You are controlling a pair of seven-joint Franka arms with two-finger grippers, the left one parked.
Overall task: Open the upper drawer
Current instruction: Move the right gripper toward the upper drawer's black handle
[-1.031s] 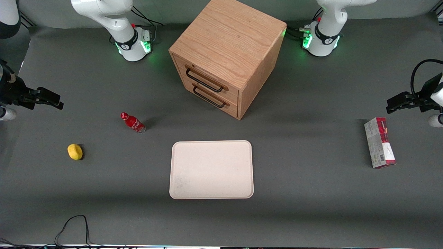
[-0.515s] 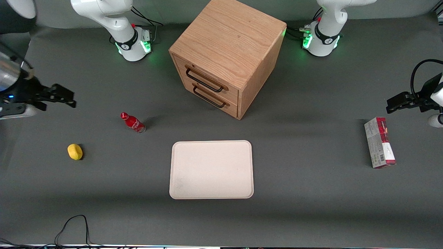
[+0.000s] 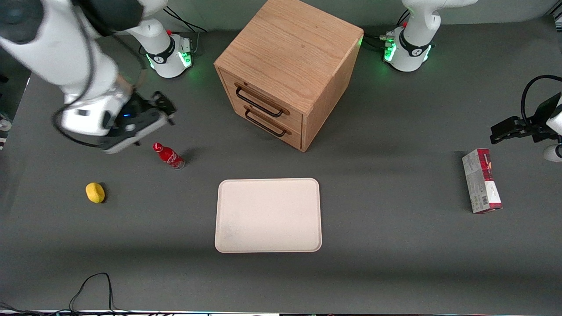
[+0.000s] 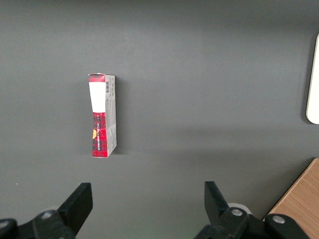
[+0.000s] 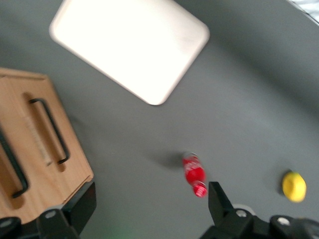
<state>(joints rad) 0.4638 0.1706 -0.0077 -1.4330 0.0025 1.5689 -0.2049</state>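
Your fingers (image 5: 79, 209) stood spread wide with nothing between them, as the right wrist view showed; there the gripper (image 5: 149, 211) looked down on the cabinet (image 5: 45, 169), and the upper drawer's handle (image 5: 12, 162) was a long dark bar nearly in line with the way the fingers pointed. In the front view your gripper (image 3: 164, 107) hung above the table (image 3: 395, 245), near the red bottle (image 3: 169, 156), while the upper drawer (image 3: 261, 103) lay well apart from the fingertips, toward the parked arm's end. Its handle (image 3: 259, 103) slanted across the drawer front, so I'd judge you needed to turn the wrist before closing on it.
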